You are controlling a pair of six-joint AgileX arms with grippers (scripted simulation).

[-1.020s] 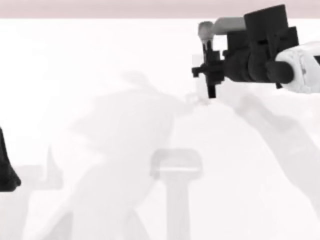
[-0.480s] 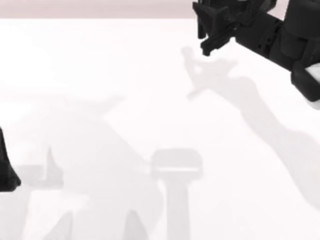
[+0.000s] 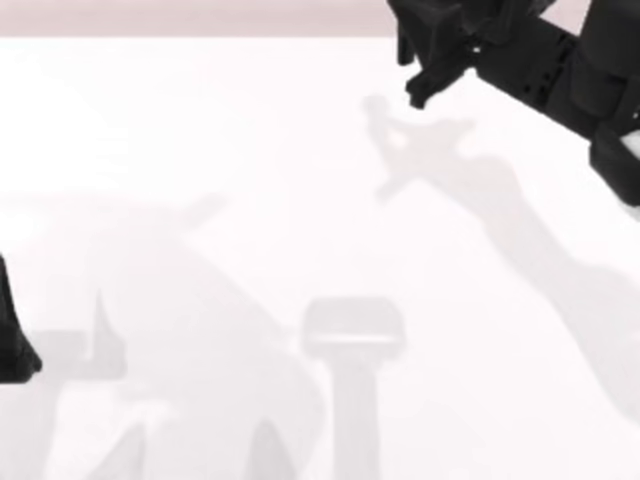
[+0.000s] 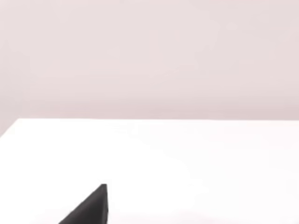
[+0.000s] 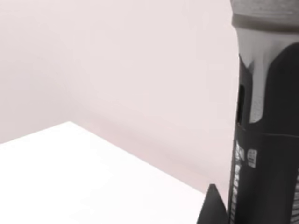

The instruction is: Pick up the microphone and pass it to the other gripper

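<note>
The microphone fills the edge of the right wrist view, upright, with its black handle below a grey mesh head. One pointed fingertip of my right gripper rests against the handle. In the top view my right gripper hangs high over the table's far right, shut on the microphone, of which only the handle's lower end shows there. My left gripper stays parked at the left edge. Only one of its fingertips shows in the left wrist view, far to one side, with nothing near it.
The white table carries only shadows, including the right arm's shadow under the raised gripper. The pale back wall rises beyond the table's far edge.
My right arm has risen and swung toward the far edge with the microphone, which has mostly passed out of the top view. Since half a second ago it barely moved. The left arm stayed still.
</note>
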